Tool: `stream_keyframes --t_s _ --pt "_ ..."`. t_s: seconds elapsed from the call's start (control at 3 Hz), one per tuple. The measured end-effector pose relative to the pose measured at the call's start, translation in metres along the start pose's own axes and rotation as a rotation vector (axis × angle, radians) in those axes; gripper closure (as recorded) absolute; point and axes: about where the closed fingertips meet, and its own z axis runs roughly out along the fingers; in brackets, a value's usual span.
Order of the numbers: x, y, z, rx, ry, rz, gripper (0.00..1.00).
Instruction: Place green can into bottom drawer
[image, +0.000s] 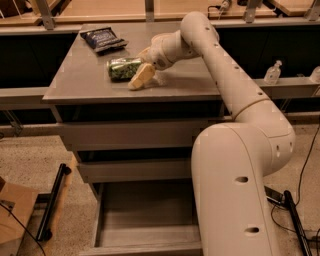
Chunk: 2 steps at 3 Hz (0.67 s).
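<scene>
Now jaws stand wide at the green can (121, 69) on cabinet top (85, 82); bottom drawer (145, 207) open

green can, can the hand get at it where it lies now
Probably yes. The hand is at one end of the green can, which lies on its side on the cabinet top; nothing stands between them, and the chip bag lies apart.
</scene>
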Motion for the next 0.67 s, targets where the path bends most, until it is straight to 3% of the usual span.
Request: stream_keyframes --t_s 0.33,0.67 --pt "-0.0038 -0.001 -0.0025 0.0 0.0 0.0 0.72" --pt "-0.004 -0.0011 -0.0026 0.0 0.0 0.0 0.95"
